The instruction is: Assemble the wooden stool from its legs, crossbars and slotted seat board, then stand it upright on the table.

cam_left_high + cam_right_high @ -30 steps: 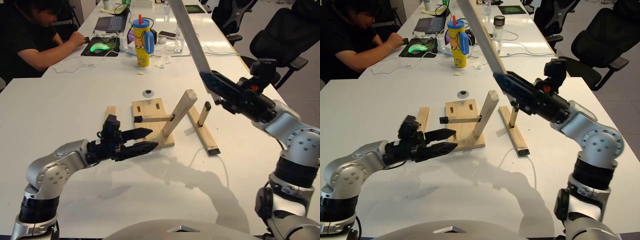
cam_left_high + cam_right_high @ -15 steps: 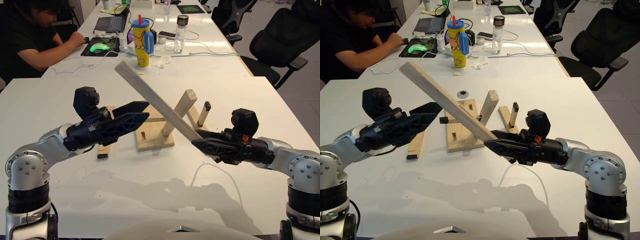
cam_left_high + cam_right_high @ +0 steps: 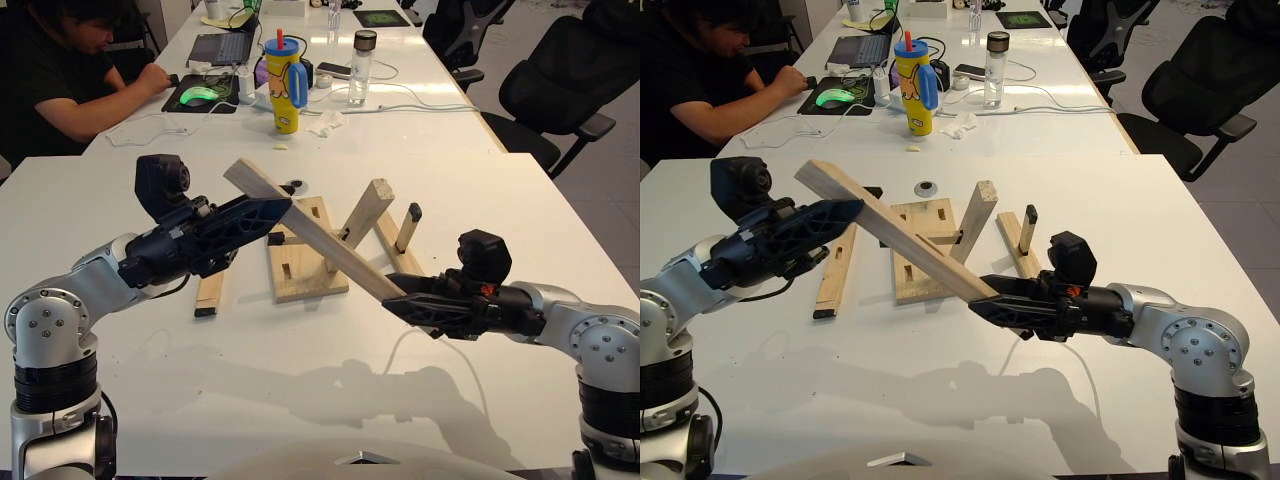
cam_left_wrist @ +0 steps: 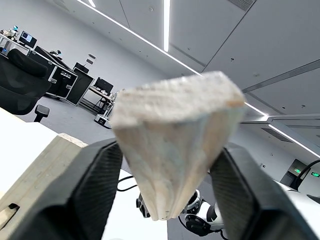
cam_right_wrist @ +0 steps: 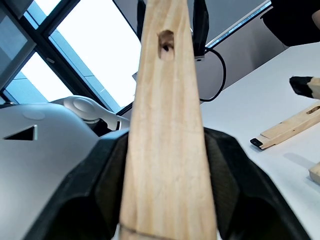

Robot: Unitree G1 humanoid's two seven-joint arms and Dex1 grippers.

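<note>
A: Head views first. Where's the long leg [image 3: 318,235]?
B: Up off the tabletop [image 3: 480,190], slanted. The left claw [image 3: 272,208] is closing on its high end and the right claw [image 3: 398,293] is clenched on its low end.
A: What's behind it?
B: The seat board [image 3: 290,280] is flat on the tabletop with its slots up. An upright leg [image 3: 366,212] stands tilted at its right edge. To the right of that is a lying leg [image 3: 397,252] with a short black-tipped crossbar [image 3: 408,226] sticking up from it. A loose leg [image 3: 210,292] lies just to the left of the board.
A: Left wrist view?
B: The long leg's cut end faces the camera, and the black fingers [image 4: 87,190] are on both sides of it. It's not grasped yet.
A: Right wrist view?
B: The long leg runs away from the camera between the fingers [image 5: 97,185], held tight. There's a hole [image 5: 166,40] near its far end. The loose leg is on the tabletop beyond.
</note>
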